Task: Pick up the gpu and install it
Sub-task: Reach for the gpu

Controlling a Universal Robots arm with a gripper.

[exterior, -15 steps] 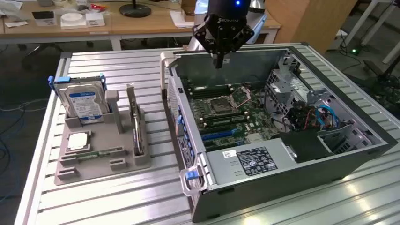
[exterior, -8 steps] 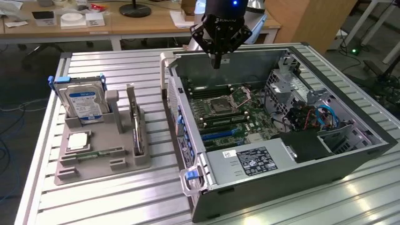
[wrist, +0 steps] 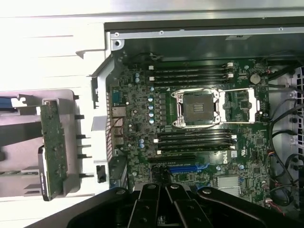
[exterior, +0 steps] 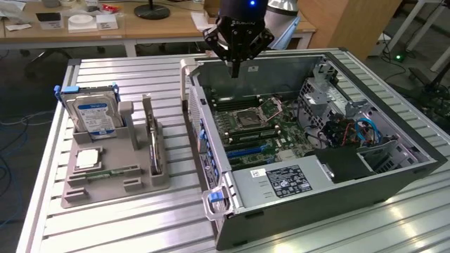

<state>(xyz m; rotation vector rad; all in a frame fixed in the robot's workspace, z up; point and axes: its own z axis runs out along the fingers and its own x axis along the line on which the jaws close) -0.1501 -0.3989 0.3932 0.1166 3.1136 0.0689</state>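
Observation:
The gpu stands on its long edge in a slot of the grey holder, at the exterior view's left of the open computer case. From the wrist view the gpu shows as a thin board with a silvery end bracket. My gripper hangs above the far end of the case, well apart from the card. Its fingers are shut together with nothing between them. In the wrist view, the gripper is over the motherboard, close to a blue expansion slot.
On the same holder are a silver hard drive with a blue label, a processor chip and a narrow memory stick. Inside the case are the processor socket, memory slots and blue cables. A desk stands behind.

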